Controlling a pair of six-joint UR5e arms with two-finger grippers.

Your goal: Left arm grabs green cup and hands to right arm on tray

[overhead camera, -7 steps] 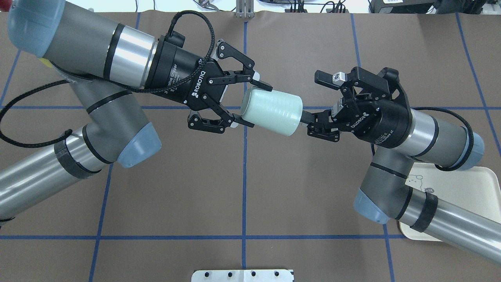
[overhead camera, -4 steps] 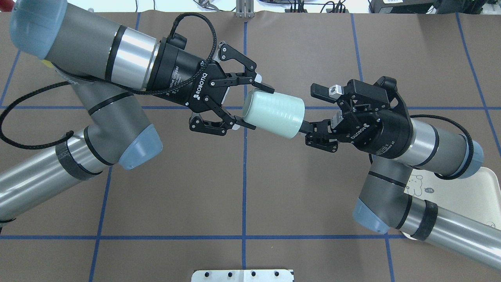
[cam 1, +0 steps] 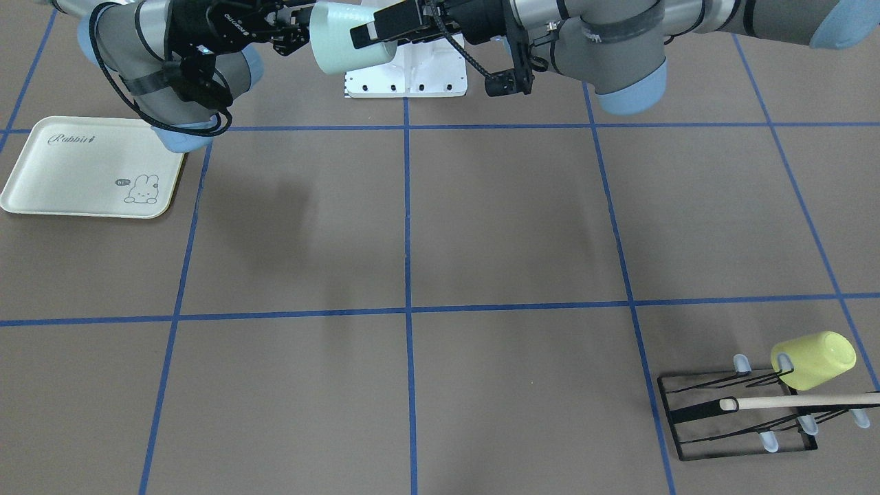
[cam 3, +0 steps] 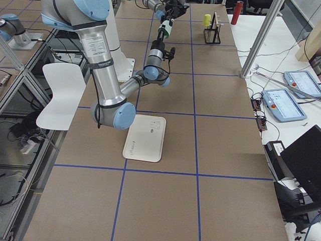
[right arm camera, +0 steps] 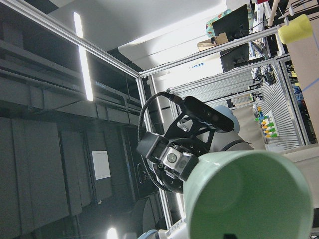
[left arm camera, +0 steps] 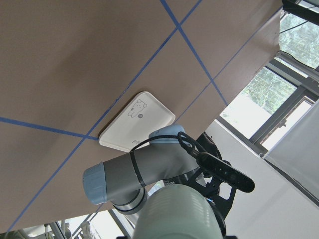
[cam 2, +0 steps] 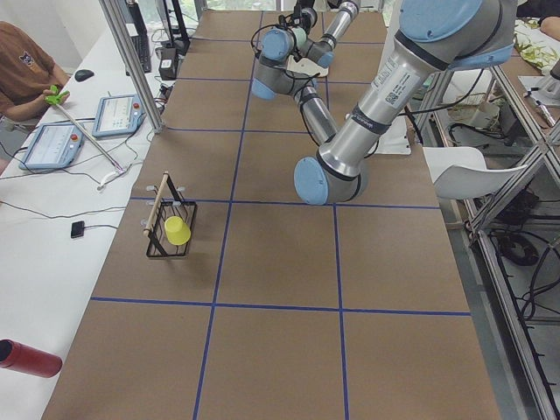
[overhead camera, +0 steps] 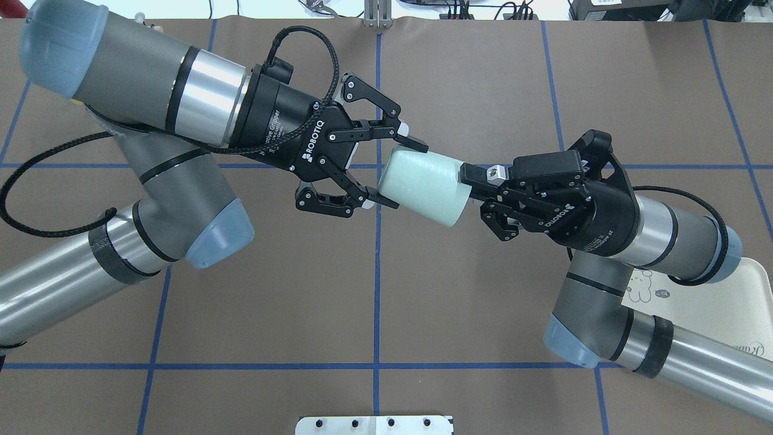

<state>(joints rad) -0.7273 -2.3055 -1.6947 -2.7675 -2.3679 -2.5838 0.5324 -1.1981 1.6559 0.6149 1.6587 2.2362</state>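
Currently held: green cup (overhead camera: 423, 184), lying on its side in mid-air over the middle of the worktop (cam 1: 481, 220), base toward the left arm, mouth toward the right arm.
Left gripper (overhead camera: 401, 174): jaws closed across the cup's base end, one fingertip on each side.
Right gripper (overhead camera: 471, 184): jaws pinched on the cup wall at the rim; one finger lies along the outside, the other is hidden, likely inside the mouth.
Stage (judged): hand-over, both grippers on the cup, left release not yet made.
Tray (cam 1: 75, 175): flat on the worktop on the robot's right, nothing on it, well apart from the cup; the right arm's elbow hangs beside its corner.
Risk, double hold: if either arm travels before the left jaws open, the cup could twist or be pulled free.
Risk, rim pinch: smooth thin wall gripped at one end only; the cup may sag or slip once unsupported, then drop and roll.
Risk, set-down: a tilted cup could catch the tray's raised rim.
Room: yellow cup (cam 1: 813, 359) and black wire rack (cam 1: 694, 412) sit at the far left corner, well apart from the route; nothing shows between cup and tray except the right arm's own elbow.
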